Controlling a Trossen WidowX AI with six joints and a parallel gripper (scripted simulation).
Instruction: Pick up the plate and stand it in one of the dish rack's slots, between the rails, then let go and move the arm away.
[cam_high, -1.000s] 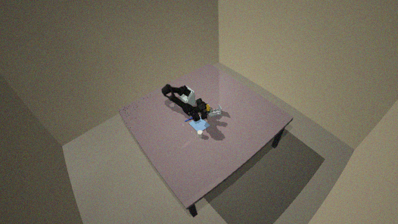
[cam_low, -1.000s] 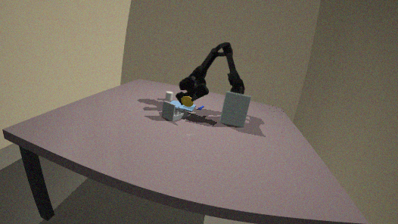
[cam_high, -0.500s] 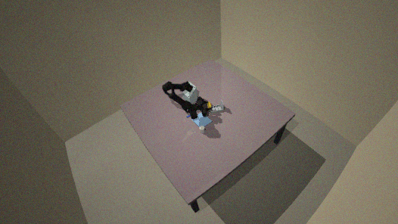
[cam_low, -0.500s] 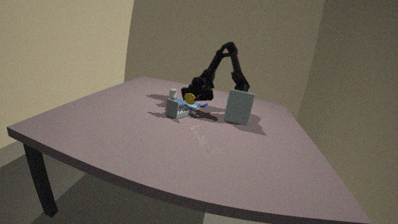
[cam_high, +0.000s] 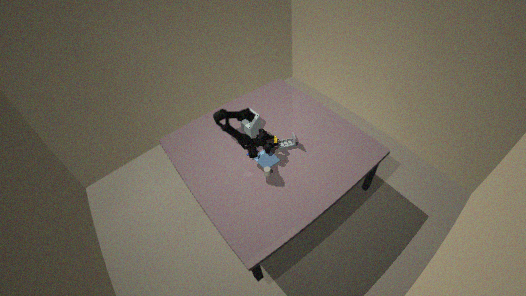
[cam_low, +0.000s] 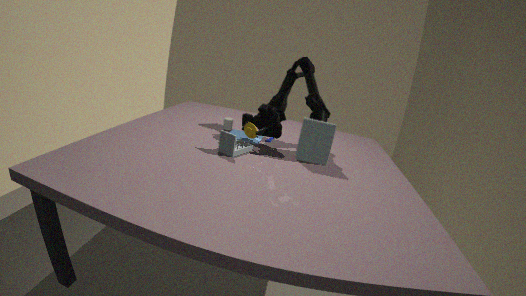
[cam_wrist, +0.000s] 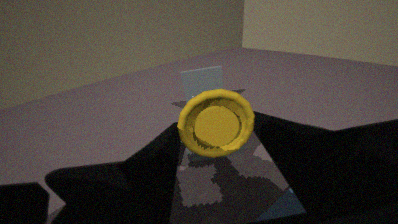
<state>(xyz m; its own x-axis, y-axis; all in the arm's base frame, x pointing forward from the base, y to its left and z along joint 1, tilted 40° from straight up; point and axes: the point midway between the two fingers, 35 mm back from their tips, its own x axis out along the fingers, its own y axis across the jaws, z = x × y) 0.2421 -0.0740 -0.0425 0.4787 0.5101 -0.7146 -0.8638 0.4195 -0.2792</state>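
The mauve rectangular surface (cam_low: 165, 200) carries every item. A black jointed arm (cam_low: 300, 85) arches up from behind a pale grey upright box (cam_low: 315, 140) and bends low toward the centre. The grey railed dish rack (cam_low: 234, 144) sits on the surface beside a flat light-blue mat (cam_high: 268, 160). A small cream cylinder (cam_low: 228, 123) stands behind the rack. The pincer (cam_wrist: 215, 150) is clamped on the round yellow plate (cam_wrist: 216, 123), which is held upright, face to the wrist camera, just short of the rack and not yet in a slot.
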